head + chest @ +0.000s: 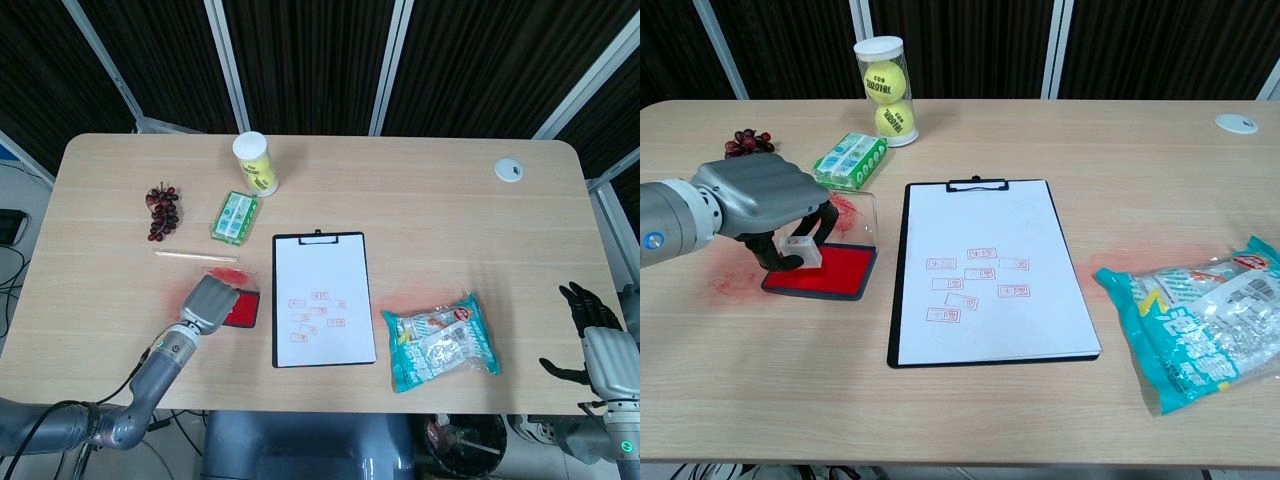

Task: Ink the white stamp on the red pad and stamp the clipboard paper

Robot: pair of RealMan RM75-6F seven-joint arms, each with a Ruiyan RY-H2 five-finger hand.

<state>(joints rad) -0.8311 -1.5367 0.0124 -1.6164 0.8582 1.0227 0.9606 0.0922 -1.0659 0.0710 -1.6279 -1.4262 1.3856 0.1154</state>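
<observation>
My left hand (765, 200) (208, 300) grips the white stamp (803, 250) and holds it a little above the left part of the red ink pad (830, 273) (241, 309). The pad's clear lid (862, 219) stands open behind it. The clipboard (985, 270) (322, 298) lies just right of the pad, its white paper bearing several red stamp marks (977, 278) in the middle. My right hand (598, 340) shows only in the head view, off the table's right front corner, fingers spread and holding nothing.
A tube of tennis balls (885, 90), a green packet (850, 160) and grapes (745, 143) sit behind the pad. A thin stick (195, 256) lies near the pad. A teal snack bag (1200, 320) lies right of the clipboard. A white disc (1236, 122) sits far right.
</observation>
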